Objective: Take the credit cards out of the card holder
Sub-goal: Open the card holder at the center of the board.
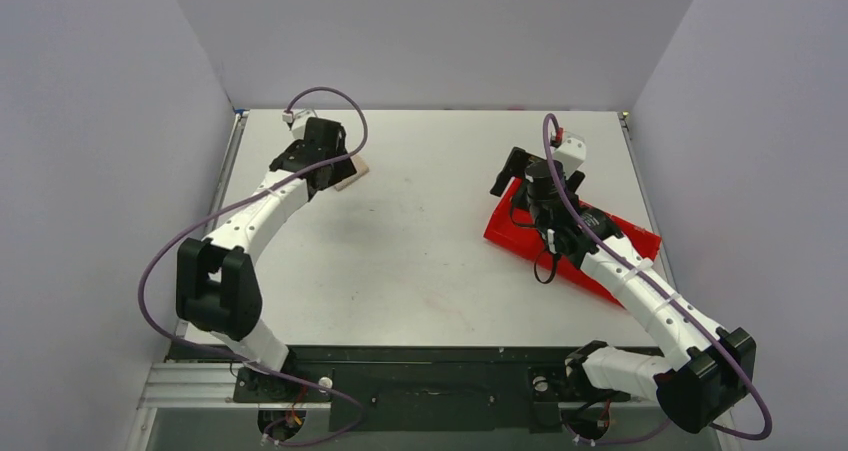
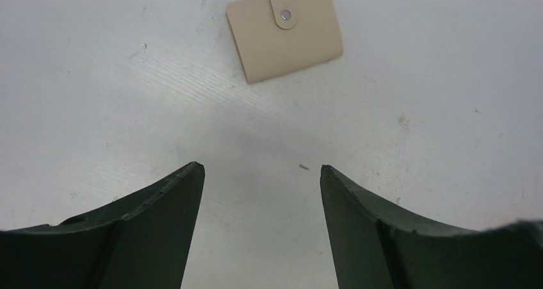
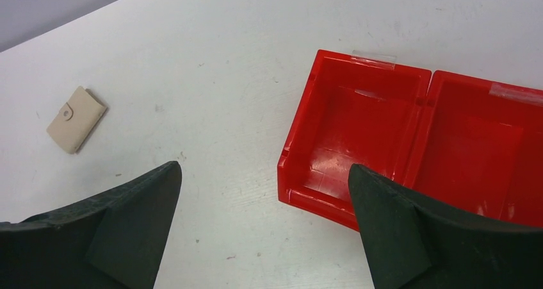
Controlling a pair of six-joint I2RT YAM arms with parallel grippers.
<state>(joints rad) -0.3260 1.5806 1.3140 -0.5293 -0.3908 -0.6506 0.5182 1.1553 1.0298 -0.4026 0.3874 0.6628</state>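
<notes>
Credit cards: I see none out. My left gripper (image 2: 262, 168) hangs partly open and empty. Just beyond it, the small tan folding card holder (image 2: 285, 31) lies flat on the white table (image 2: 416, 77), snap fastened. My right gripper (image 3: 264, 167), spread wide, hovers near the red plastic 2-compartment tray (image 3: 314, 196). I judge everything remains to do.

L arm (image 1: 262, 207) reaches fwd toward far left, elbow bent near base. L gripper (image 2: 262, 169) tilts down, jaws partly apart, nothing btwn them. R arm (image 1: 640, 289) angles fwd-left. R gripper (image 3: 264, 167) spread wide, nothing held.
</notes>
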